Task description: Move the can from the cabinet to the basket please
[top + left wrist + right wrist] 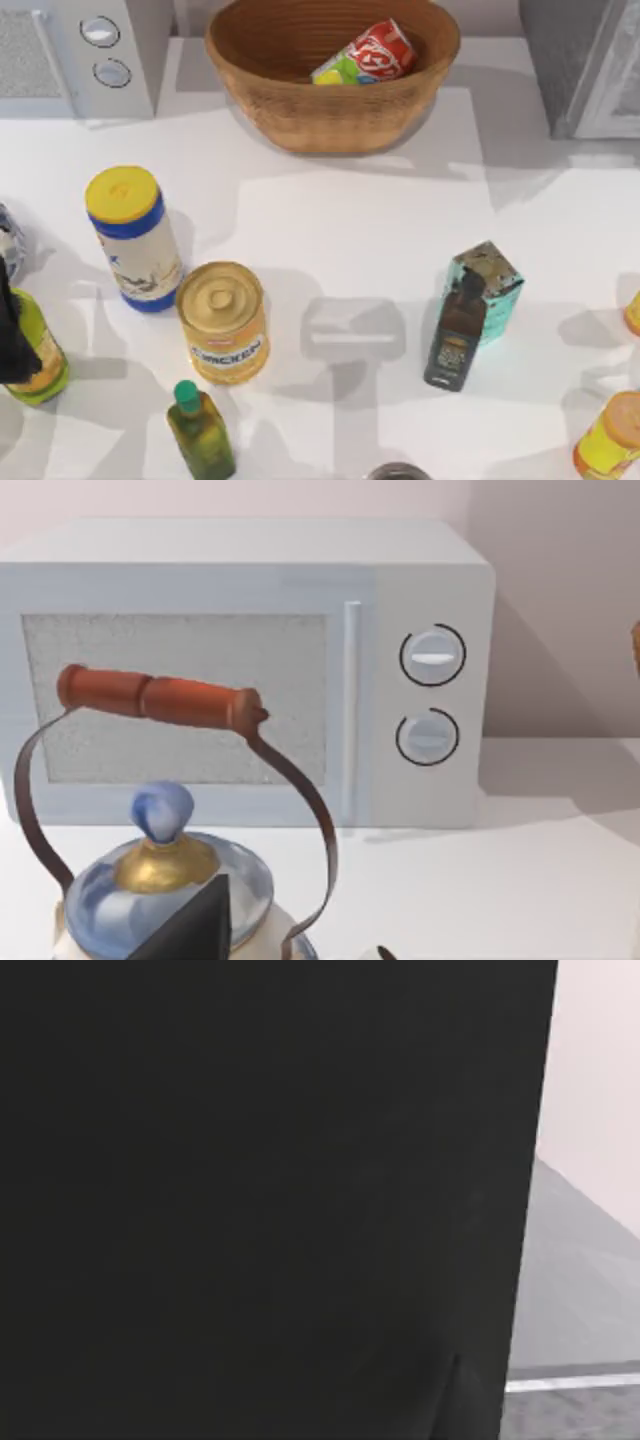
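The red can [372, 52] with white lettering and a lime-green end lies on its side inside the woven wicker basket [290, 110] at the back middle of the table. The grey cabinet [585, 60] stands at the back right corner. My left arm [10, 335] is parked at the table's left edge, far from the basket. A dark part of my left gripper [200, 930] pokes in over a blue-lidded kettle [160, 890] in the left wrist view. The right wrist view is dark.
A white microwave [90, 50] stands back left. Around the front are a blue-white canister [135, 235], a yellow chicken tin [223, 320], a green bottle [200, 430], a dark bottle [457, 335], a teal carton [490, 285] and a yellow jar [610, 435].
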